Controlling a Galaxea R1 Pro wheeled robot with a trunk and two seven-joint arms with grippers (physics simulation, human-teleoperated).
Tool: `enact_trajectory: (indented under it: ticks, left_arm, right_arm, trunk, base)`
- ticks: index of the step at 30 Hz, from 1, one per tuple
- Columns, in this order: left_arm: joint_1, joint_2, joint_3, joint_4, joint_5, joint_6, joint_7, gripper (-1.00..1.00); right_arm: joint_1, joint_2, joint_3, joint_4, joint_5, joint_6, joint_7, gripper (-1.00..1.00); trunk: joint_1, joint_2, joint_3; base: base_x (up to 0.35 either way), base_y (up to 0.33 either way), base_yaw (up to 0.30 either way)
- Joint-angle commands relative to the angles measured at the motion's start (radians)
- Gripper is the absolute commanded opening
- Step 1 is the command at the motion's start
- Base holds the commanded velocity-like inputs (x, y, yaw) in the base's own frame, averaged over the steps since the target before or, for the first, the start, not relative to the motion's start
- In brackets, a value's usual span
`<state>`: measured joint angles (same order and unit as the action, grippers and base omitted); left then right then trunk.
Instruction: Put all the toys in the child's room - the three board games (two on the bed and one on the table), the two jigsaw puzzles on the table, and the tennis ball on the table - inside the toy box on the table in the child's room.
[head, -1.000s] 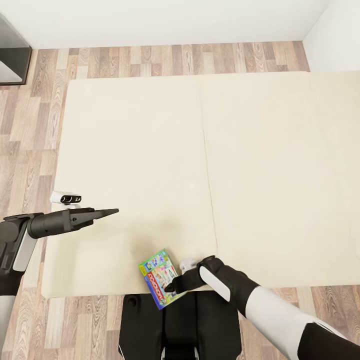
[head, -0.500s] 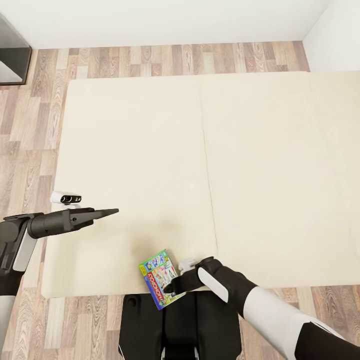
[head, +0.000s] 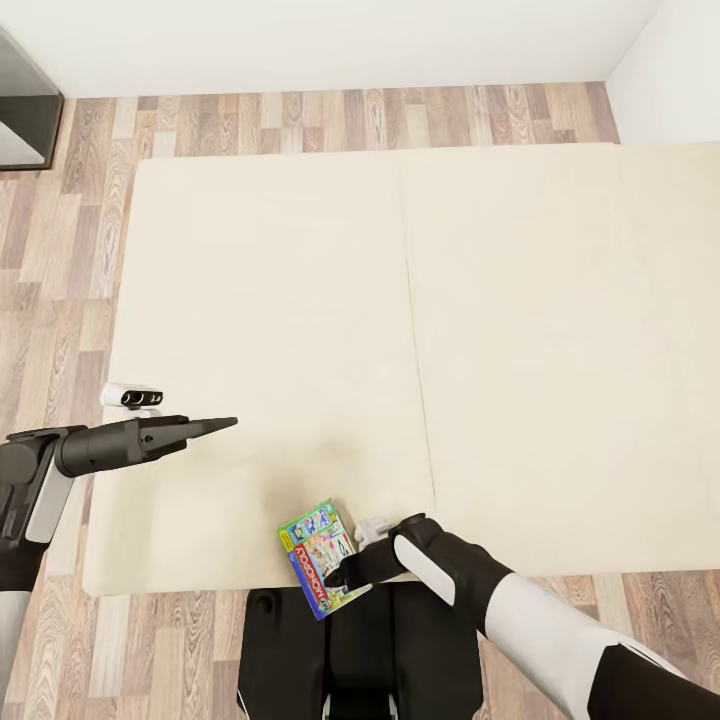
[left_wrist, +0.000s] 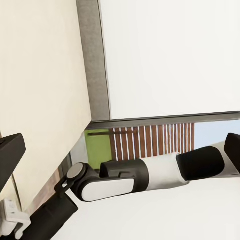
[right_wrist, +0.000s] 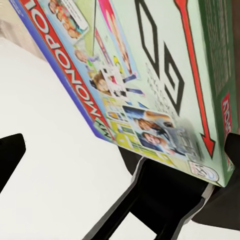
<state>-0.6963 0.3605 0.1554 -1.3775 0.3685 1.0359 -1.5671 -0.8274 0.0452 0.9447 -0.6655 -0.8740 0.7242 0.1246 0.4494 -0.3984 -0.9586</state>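
One of the board games, the Monopoly box (head: 316, 556), lies on the beige bed (head: 250, 300) at its near edge, one corner hanging over the side. My right gripper (head: 338, 577) is at that overhanging corner, open. In the right wrist view the box (right_wrist: 150, 75) sits close up between the two spread fingers (right_wrist: 11, 155), nearer one than the other. My left gripper (head: 232, 423) hovers over the left part of the mattress, empty. One of its fingers (left_wrist: 10, 157) sits at the frame's edge, so it looks open. The table, toy box, puzzles and ball are out of view.
Wood-plank floor (head: 60, 300) surrounds the bed, with white wall behind. A dark cabinet (head: 25, 105) stands at the far left. My black base (head: 360, 650) is against the bed's near edge. The left wrist view shows the grey bed frame (left_wrist: 97, 65) and my right arm (left_wrist: 150, 175).
My right arm has crept slightly left along the Monopoly box's corner. The box has barely moved, and the left arm is still.
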Motion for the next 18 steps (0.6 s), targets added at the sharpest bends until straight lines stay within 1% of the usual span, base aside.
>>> enact_trajectory:
  ticks: [1,6,11,18]
  left_arm:
    - [0.0,0.0,0.0,0.0,0.0,0.01,-0.004,1.0]
    - [0.0,0.0,0.0,0.0,0.0,0.011,-0.004,1.0]
    - [0.0,0.0,0.0,0.0,0.0,0.011,-0.004,1.0]
    - [0.0,0.0,-0.001,0.0,0.0,0.01,-0.004,1.0]
  right_arm:
    - [-0.001,-0.001,0.002,0.0,0.005,0.002,0.009,1.0]
    - [-0.001,-0.006,0.003,0.0,0.005,0.002,0.017,1.0]
    - [-0.001,-0.005,0.004,0.0,0.005,0.002,0.018,1.0]
    - [-0.001,-0.002,0.015,0.0,0.006,0.001,0.018,1.0]
  trunk:
    - [0.001,-0.002,-0.001]
    - [0.001,-0.002,-0.001]
    - [0.001,-0.002,-0.001]
    - [0.001,-0.002,-0.001]
  base:
    - [0.0,0.0,0.0]
    - [0.0,0.0,0.0]
    - [0.0,0.0,0.0]
    - [0.0,0.0,0.0]
